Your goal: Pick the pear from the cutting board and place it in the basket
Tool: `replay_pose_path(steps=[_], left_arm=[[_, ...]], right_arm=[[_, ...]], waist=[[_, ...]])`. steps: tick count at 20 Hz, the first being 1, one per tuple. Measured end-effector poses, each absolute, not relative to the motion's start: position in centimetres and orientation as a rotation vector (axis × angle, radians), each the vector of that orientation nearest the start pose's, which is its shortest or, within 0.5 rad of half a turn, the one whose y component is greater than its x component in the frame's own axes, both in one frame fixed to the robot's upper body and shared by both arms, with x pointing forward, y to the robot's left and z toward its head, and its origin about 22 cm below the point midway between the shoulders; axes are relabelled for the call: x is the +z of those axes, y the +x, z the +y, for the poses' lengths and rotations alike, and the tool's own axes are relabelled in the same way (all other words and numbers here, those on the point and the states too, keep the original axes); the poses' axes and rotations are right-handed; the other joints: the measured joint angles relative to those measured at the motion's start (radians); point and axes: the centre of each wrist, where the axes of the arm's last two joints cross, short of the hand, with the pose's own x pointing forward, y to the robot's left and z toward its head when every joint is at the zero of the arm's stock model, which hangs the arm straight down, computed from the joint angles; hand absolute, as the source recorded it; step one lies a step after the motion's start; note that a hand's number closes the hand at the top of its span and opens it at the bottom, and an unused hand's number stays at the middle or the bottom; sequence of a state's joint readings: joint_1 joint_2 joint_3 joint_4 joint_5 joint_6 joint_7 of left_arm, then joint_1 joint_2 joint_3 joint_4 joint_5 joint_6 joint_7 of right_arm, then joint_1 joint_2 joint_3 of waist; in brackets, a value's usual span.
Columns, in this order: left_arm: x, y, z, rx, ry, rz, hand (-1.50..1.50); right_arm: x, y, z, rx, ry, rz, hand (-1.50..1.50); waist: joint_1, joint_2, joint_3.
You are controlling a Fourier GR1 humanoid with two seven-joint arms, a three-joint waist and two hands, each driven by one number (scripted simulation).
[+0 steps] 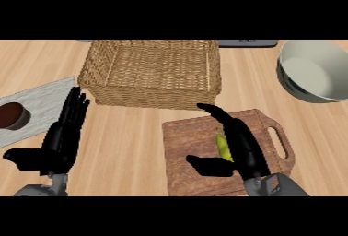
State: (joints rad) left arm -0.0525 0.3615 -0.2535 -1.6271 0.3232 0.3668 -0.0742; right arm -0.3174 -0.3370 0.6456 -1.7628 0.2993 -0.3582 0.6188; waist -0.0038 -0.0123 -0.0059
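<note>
**My right hand is over the pear**

The pear (223, 146) lies on the wooden cutting board (190, 138), near its middle. My right hand (246, 154) covers most of it, so I see only a thin yellow-green strip. The strip runs the long way, from me toward the wicker basket (153, 97). I cannot tell which end is the stalk. My right fingers are bent at the tips and close together. My thumb sticks out to the side, with the pear in between. My left hand (61, 138) rests far off, fingers straight, side by side.
</note>
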Motion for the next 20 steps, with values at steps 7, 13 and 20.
replay_pose_path(steps=[7, 13, 20], left_arm=[[3.0, 24.6, 24.3, 0.051, 0.104, -1.655, 0.00], [3.1, 24.6, 24.2, 0.046, 0.101, -1.656, 0.00], [3.4, 24.6, 23.9, 0.044, 0.085, -1.661, 0.00]], right_arm=[[13.1, 26.9, -13.8, 0.811, -0.801, -1.274, -1.50], [17.0, 28.0, -13.1, 1.022, -0.815, -1.110, -1.50], [20.4, 29.7, -11.6, 1.089, -0.646, -1.036, -1.50]], waist=[[-0.006, -0.006, -0.004], [0.007, -0.002, -0.003], [0.013, 0.003, 0.000]])
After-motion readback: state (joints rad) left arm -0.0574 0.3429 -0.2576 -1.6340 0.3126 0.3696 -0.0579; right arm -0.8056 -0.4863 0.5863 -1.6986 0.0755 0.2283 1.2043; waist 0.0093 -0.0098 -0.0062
